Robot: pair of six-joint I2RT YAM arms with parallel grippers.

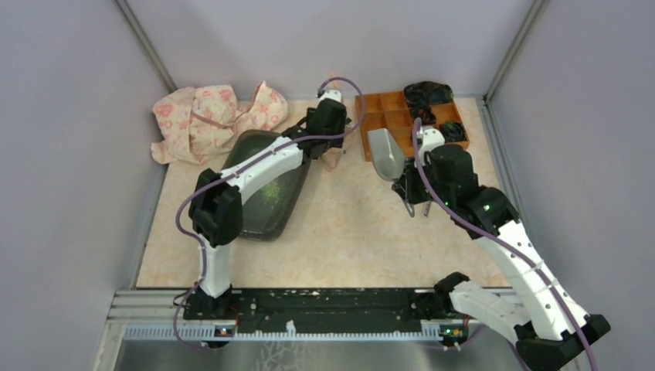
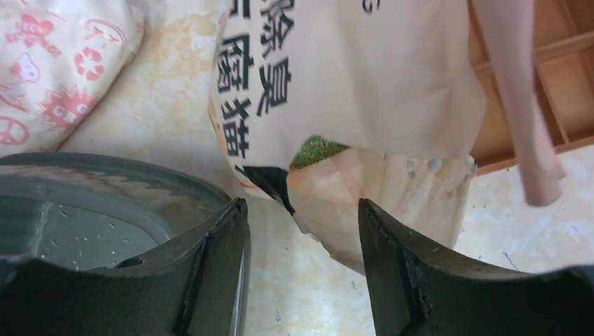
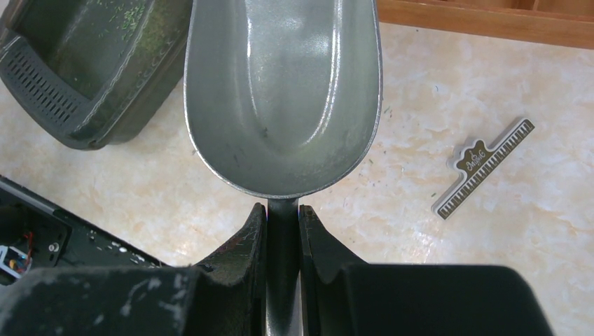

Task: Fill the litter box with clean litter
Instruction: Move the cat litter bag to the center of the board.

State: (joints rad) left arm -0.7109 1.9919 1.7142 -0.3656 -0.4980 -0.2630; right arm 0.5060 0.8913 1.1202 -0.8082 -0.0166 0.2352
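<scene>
Nearest, on the right of the bench (image 1: 347, 232), the right jaws are clenched on the thin handle of a grey metal scoop (image 3: 284, 91), with one finger (image 3: 242, 245) pressed against each side. The scoop's bowl is bare and shiny, points away from the arm, and is held over the bench. Just to its right in the wrist view, a flat grey ruler-marked strip (image 3: 483, 168) lies on the bench.

Left of centre sits the litter box (image 1: 259, 228), a dark shallow tray lying at a slant. The clean litter (image 1: 272, 189) is inside it, a thin loose speckle of light-green granules with much of the dark floor showing through.

By the tray's far end the left jaws stand released, fingers (image 2: 210, 266) apart. A beige bag (image 2: 364, 77) printed with black characters shows in the gap, touching neither finger as far as can be told.

Farthest off, a peach-pink printed cloth bag (image 1: 205, 116) lies crumpled at the back left. An orange compartmented organiser (image 1: 386, 116) sits at the back right, with dark things (image 1: 427, 93) in its far compartments.
</scene>
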